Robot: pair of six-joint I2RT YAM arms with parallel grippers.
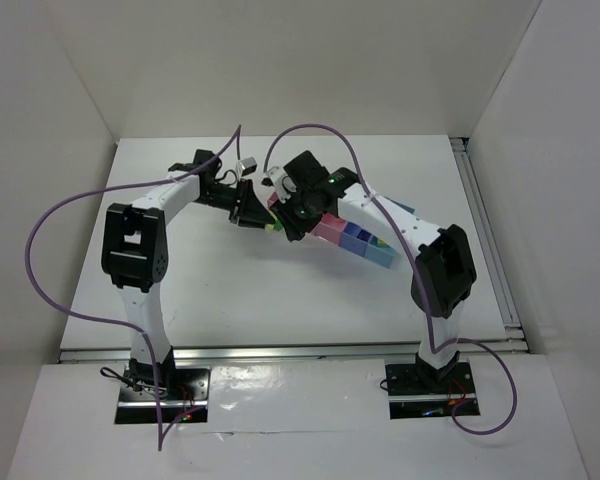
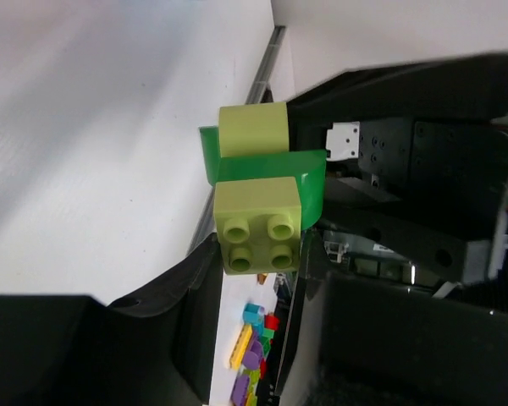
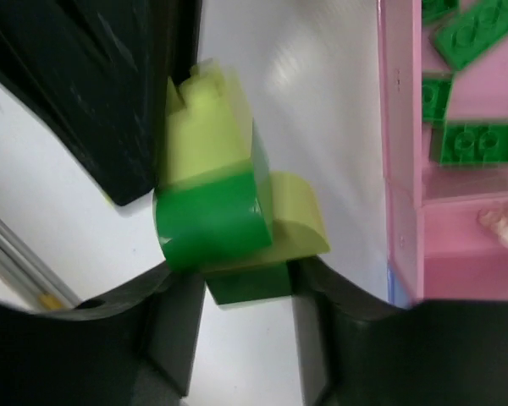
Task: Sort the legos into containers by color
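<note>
Yellow-green studded plastic brick (image 2: 258, 224) pinched in left fingers (image 2: 182, 330), joined dark green brick (image 3: 245, 286) pinched in right fingers (image 3: 322, 330), just beside pink plastic bin (image 3: 398, 152); white desk (image 3: 322, 101) opposite.

The white table (image 1: 280, 295) has a metal rail (image 1: 487, 240) running along its right edge. Right of centre on it sits the joined row of containers (image 1: 355, 240) — pink at the far-left end, then blue bins stepping toward the near right. A small scatter of loose legos (image 2: 252, 351) — yellow, purple, red, teal — lies beyond the rail.
</note>
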